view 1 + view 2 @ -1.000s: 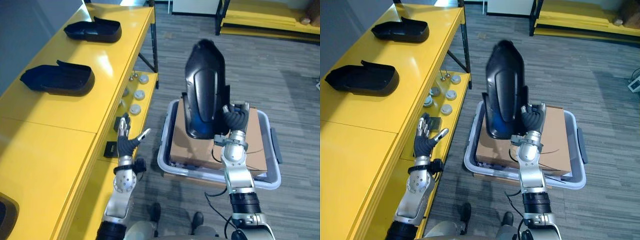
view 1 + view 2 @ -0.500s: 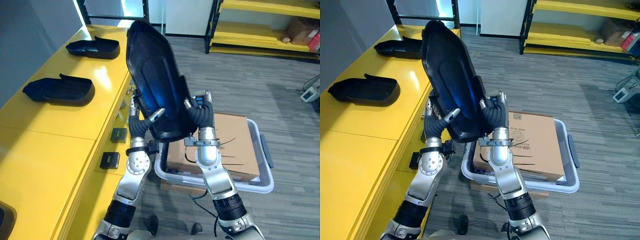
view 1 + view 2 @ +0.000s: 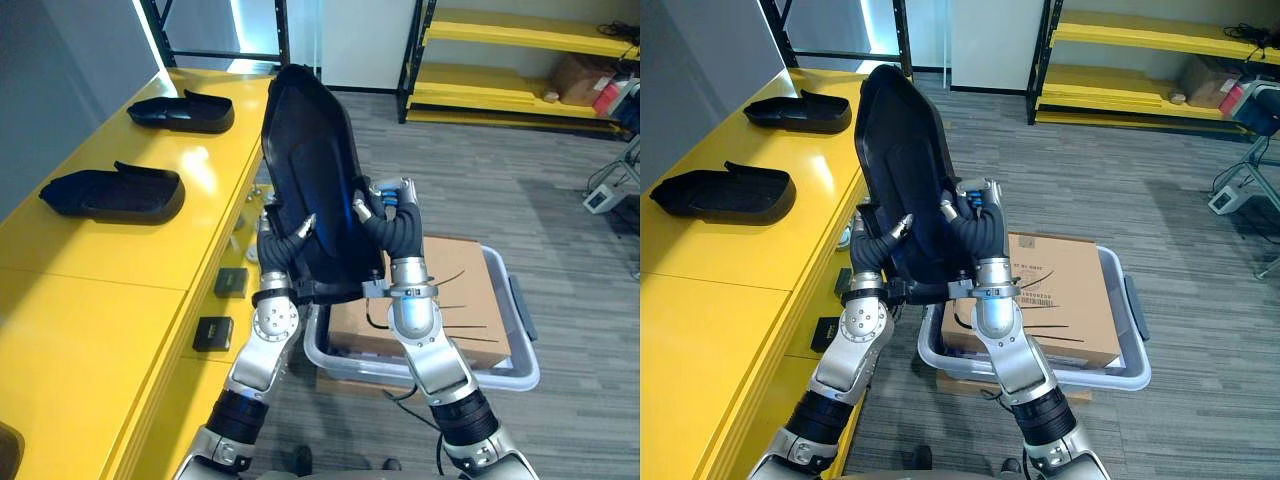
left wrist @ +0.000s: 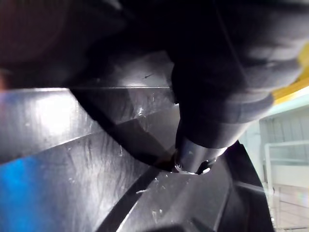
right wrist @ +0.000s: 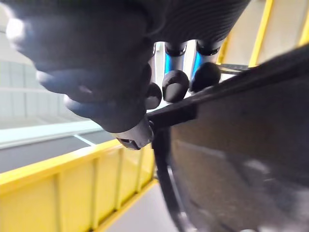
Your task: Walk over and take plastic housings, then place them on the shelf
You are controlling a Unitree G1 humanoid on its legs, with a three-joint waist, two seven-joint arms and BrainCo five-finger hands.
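I have the black plastic housing (image 3: 315, 165) upright in mid-air beside the yellow shelf's (image 3: 140, 255) aisle edge; my left hand (image 3: 279, 250) and right hand (image 3: 398, 228) curl their fingers round its sides.

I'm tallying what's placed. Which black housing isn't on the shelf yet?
The upright housing, gripped between the left hand and right hand. The near housing and far housing lie flat on the yellow shelf.

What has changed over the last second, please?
The housing, earlier held by the right hand alone over the box, has swung left toward the yellow shelf; the left hand has taken hold of it too. The two housings on the shelf stayed put.
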